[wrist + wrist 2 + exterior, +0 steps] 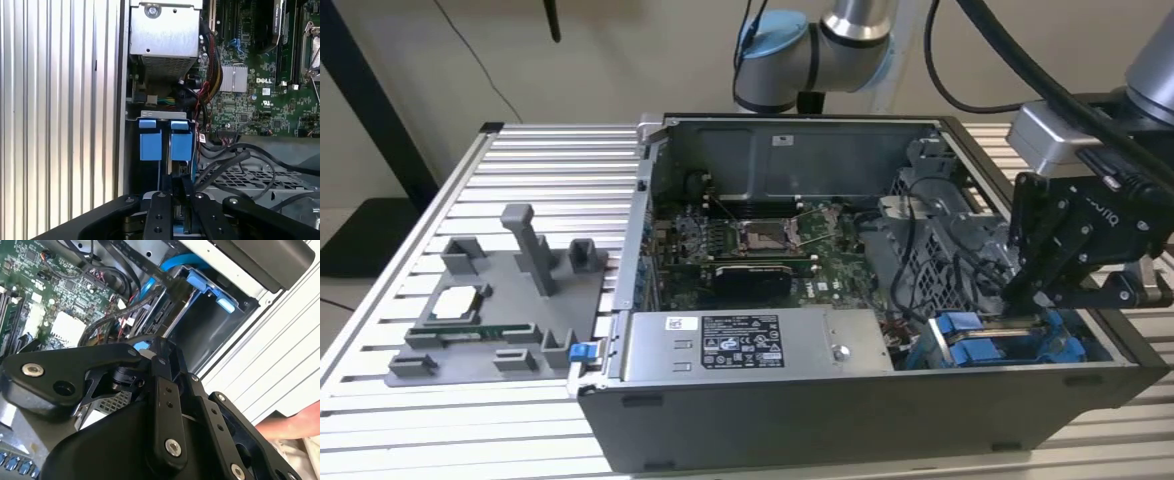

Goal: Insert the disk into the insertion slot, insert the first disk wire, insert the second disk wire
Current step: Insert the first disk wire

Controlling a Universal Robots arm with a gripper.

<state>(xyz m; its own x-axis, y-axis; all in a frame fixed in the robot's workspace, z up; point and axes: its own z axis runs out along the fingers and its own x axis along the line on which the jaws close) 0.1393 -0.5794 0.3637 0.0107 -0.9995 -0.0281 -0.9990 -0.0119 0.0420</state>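
"Anything legible from where you stand?"

"There's a black sticker (739,341) on the grey box (654,345) inside the case (854,425). It has rows of symbols and fine print, all too small to read in the exterior view."

"And the board?"

"In the first wrist view the board (240,107) carries a maker's name in white letters (264,80), and there's a small white label (266,92) just beside it. I can't make out its code."
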